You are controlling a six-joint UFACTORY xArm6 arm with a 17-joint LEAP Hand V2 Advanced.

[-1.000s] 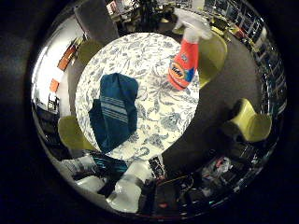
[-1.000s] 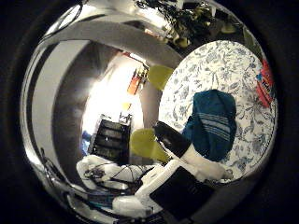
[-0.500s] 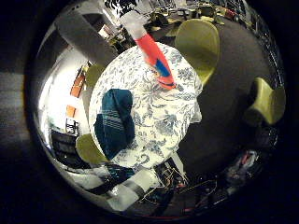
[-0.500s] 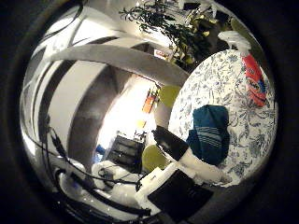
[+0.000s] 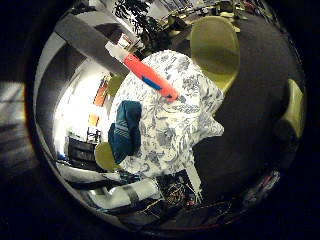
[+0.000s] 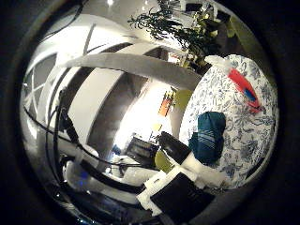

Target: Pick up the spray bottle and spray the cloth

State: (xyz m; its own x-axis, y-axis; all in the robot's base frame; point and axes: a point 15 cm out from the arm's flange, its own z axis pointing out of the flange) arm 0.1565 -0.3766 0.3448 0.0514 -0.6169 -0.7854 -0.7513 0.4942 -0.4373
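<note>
We are hovering well above the table (image 5: 165,145), at the approach step: nothing is grasped yet, and the bottle (image 5: 150,78) is standing free on the patterned tablecloth, well apart from our hand (image 6: 187,185). In the little finger side view the bottle is sitting in the upper middle of the frame, its long axis running diagonally, base toward the centre and white spray head toward the upper left; we are judging it to be upright on the table, with the slant coming from the lens. Which way the nozzle is facing we cannot tell. The cloth (image 5: 124,132), dark teal with pale stripes, is lying crumpled left of centre, near the bottle but not touching it. Only part of our hand is showing, at the lower edge of the thumb side view, and whether the fingers are spread or curled we cannot tell. Next we are needing to descend toward the bottle's body and line the palm up with its side before closing.
</note>
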